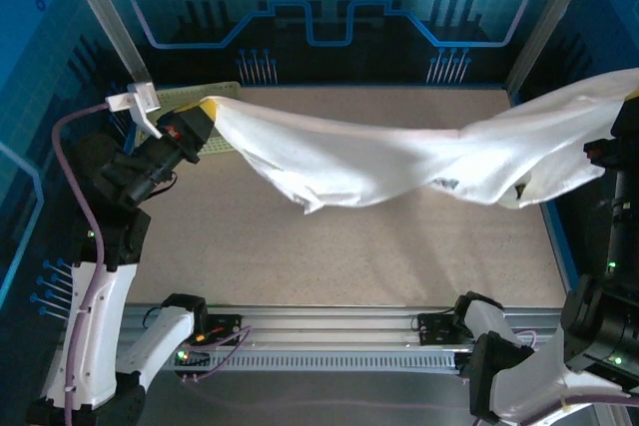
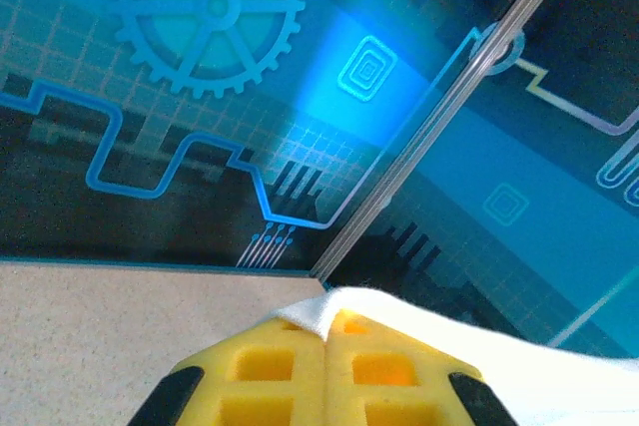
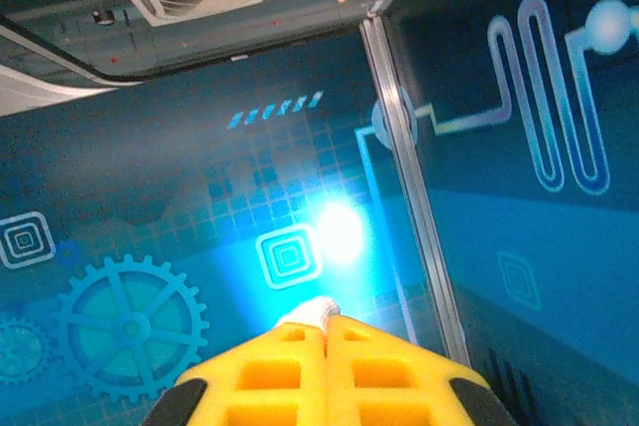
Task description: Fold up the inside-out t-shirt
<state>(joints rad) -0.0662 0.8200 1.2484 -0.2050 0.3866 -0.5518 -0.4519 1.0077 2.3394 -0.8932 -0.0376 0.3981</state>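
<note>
Left gripper [image 2: 327, 331] and right gripper [image 3: 324, 331] both clamped on the t-shirt [image 1: 399, 157], holding it up in the air
At each wrist the yellow fingers [image 2: 270, 376] press together on a pinch of white cloth; above the speckled table [image 1: 349, 256] the t-shirt sags in a long band, a small dark print near its right end, with a pale lattice basket [image 1: 190, 94] at the far left

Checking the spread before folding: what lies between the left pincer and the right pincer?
The t-shirt, held at both ends, sags between the left pincer and right pincer above the table, seen in the top view.
</note>
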